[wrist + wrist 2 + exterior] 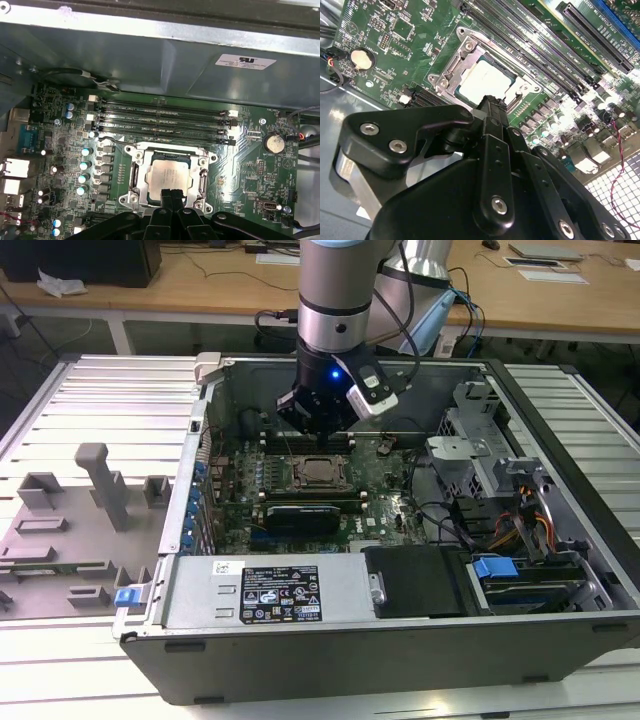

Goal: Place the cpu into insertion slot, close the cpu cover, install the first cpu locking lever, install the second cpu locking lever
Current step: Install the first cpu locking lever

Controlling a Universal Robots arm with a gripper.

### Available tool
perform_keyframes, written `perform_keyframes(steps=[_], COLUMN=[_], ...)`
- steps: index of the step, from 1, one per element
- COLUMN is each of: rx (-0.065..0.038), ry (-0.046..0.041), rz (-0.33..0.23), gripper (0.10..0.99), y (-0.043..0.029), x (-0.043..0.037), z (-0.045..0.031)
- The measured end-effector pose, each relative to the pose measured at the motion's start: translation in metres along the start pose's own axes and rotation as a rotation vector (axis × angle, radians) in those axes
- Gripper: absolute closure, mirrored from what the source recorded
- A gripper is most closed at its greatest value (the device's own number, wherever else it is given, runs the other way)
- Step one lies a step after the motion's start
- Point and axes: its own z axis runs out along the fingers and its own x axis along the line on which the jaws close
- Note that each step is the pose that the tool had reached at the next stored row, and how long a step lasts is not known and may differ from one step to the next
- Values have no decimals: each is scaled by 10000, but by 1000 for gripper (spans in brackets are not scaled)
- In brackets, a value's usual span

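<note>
At edge of cpu (169, 174), claw (172, 194) closed, cpu cover (135, 176) down

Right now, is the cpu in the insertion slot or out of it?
In. In both wrist views the cpu lies flat inside the insertion slot, with the slot's metal rim around it.

The silvery-tan cpu (170, 175) lies flat in the insertion slot (135, 176).
</note>
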Motion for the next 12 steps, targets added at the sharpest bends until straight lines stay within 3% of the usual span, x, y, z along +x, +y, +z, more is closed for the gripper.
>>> perform_keyframes(steps=[3,9,12], rx=[-3,0,2], ry=[3,4,-15], rz=[0,0,0], gripper=[980,980,980], y=[4,5,13], x=[-1,6,85], z=[-60,-63,-63])
